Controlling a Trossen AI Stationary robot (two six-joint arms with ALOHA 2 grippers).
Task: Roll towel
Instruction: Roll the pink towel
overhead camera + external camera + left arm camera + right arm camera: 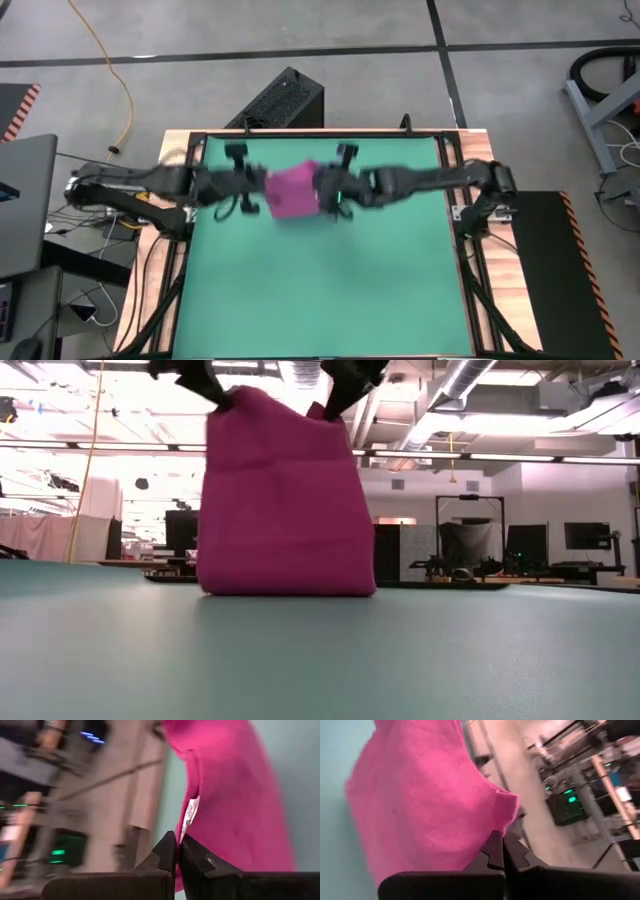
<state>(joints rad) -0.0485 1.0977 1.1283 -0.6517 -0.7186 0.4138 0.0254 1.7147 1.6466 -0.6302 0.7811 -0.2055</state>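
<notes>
The magenta-pink towel (292, 190) hangs between my two grippers over the far half of the green mat (320, 290). In the low view the towel (285, 500) hangs as a broad sheet and its lower edge (285, 590) rests on the mat. My left gripper (258, 180) is shut on the towel's upper left corner, and my right gripper (325, 185) is shut on its upper right corner. Both also show in the low view, the left gripper (222, 398) and the right gripper (335, 405) at the picture's top. My left gripper pinches the towel's upper corner (186, 827), beside a white label, between its two fingers. The towel hangs below the fingers, its lower edge on the mat. My right gripper pinches the towel's other upper corner (502, 817) between its two fingers. The towel hangs below it, spread between both grippers.
The green mat covers the table inside a black frame (320, 135). A black box (280, 100) stands on the floor beyond the far edge. A laptop (25, 200) sits left of the table. The mat's near half lies bare.
</notes>
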